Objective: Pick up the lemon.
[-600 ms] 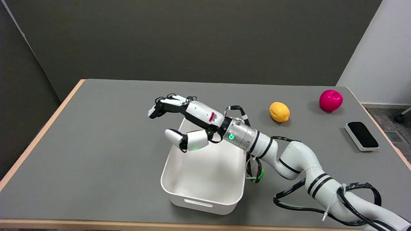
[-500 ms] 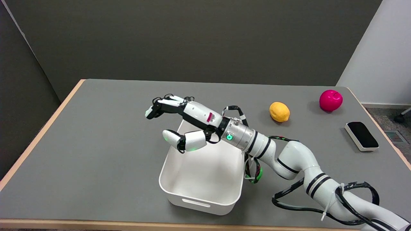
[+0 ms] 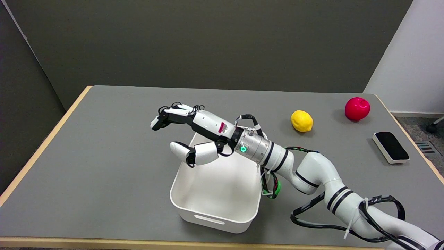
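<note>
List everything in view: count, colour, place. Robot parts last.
lemon: one, yellow, on the table right of centre, toward the far side, untouched.
apple: one, red, on the table near the far right corner.
eraser: one, black pad on a white base, near the table's right edge.
bin: one, white, open-topped, nothing visible inside, near the table's front edge.
table: one, grey top with a light wood edge.
right arm: one, white with black rings and cables, reaching in from the lower right.
right hand: one, black and white, open, in the air over the bin's far left corner, holding nothing.
</note>
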